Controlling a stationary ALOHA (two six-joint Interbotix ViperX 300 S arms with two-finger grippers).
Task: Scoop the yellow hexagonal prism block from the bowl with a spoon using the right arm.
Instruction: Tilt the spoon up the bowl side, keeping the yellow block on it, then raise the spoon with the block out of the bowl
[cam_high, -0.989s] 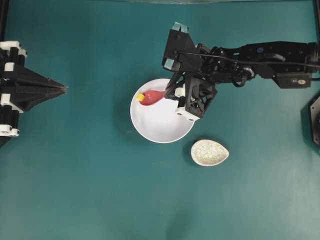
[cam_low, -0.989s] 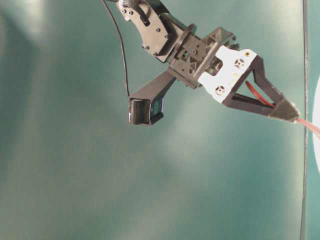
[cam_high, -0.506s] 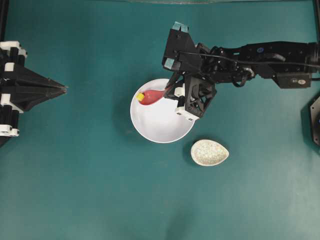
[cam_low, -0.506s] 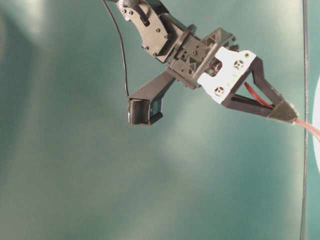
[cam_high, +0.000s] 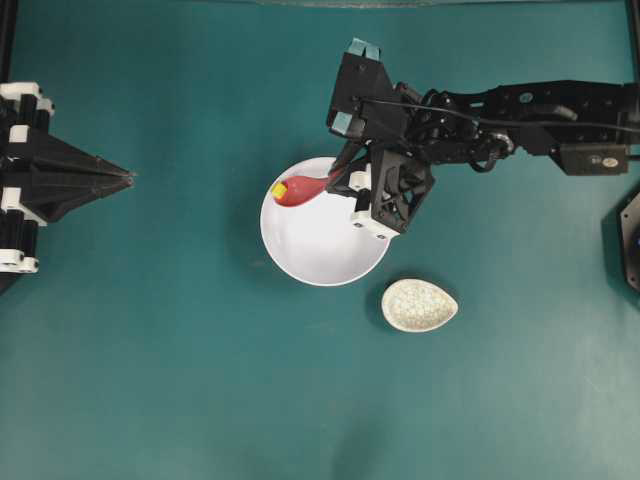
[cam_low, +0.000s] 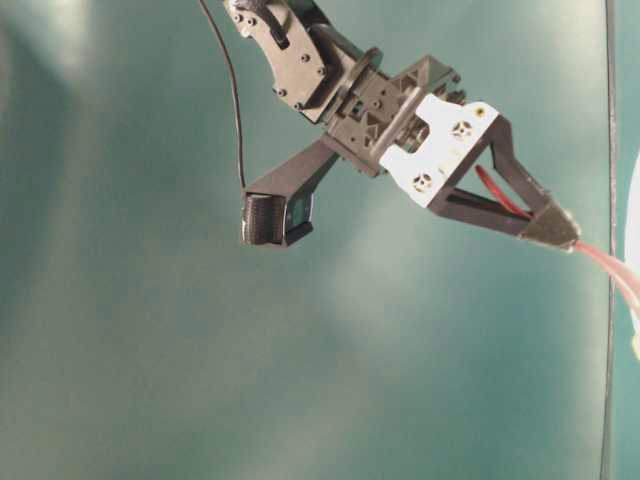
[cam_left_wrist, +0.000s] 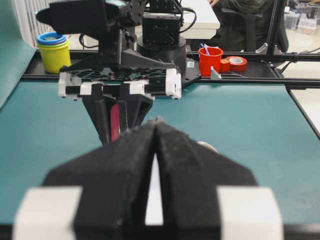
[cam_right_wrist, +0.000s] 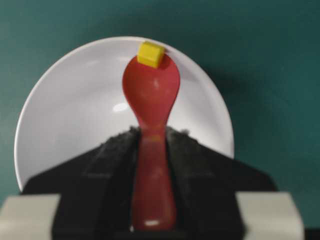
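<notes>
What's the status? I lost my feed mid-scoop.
Right gripper shut on spoon. Left gripper shut, parked clear. Yellow block at the scoop's tip, over the bowl rim. Nothing in the way.

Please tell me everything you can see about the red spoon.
The spoon is glossy pink-red, plastic-looking, with an oval scoop and straight handle. The right gripper clamps its handle between both fingers. The scoop is over the white bowl, near its rim. The yellow block sits at the scoop's tip.

Tiny yellow block (cam_right_wrist: 150, 53) sits at the tip of the red spoon (cam_right_wrist: 151, 100) over the white bowl (cam_right_wrist: 65, 120)
</notes>
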